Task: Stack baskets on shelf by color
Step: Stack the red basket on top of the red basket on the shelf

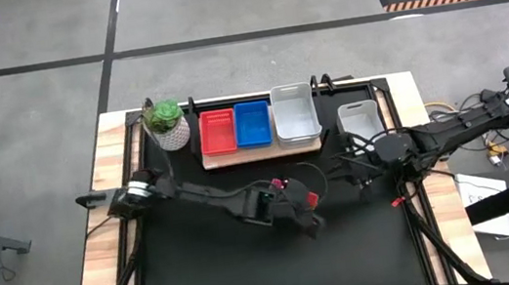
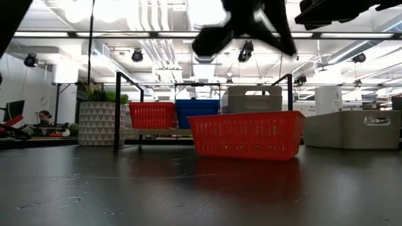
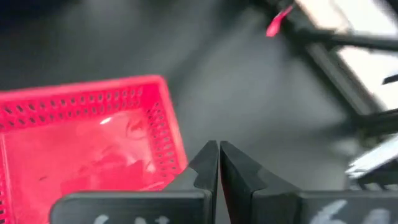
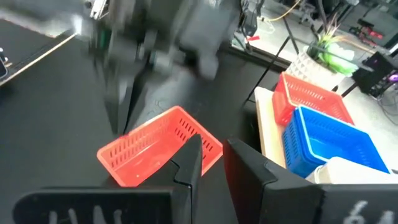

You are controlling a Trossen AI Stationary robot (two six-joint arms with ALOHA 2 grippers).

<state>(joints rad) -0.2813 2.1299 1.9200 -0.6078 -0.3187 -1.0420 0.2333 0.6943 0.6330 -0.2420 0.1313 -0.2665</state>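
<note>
A red basket (image 2: 245,135) rests flat on its bottom on the black table, mostly hidden under my left arm in the high view (image 1: 305,196). My left gripper (image 3: 219,154) is shut and hangs above the table beside the basket's end wall (image 3: 168,121), touching nothing. My right gripper (image 4: 214,152) is open, raised right of the basket (image 4: 155,146) and pointing toward it. The light-wood shelf (image 1: 261,152) carries red (image 1: 218,132), blue (image 1: 252,124) and whitish-grey (image 1: 295,112) baskets side by side. One more grey basket (image 1: 362,118) sits on the table right of the shelf.
A white plant pot (image 1: 171,126) with green leaves stands left of the shelf. A black metal frame (image 2: 117,113) rises around the shelf at the far edge. Bare black tabletop (image 1: 212,266) lies toward the near edge. Cables and equipment lie beyond the table's right edge (image 1: 490,131).
</note>
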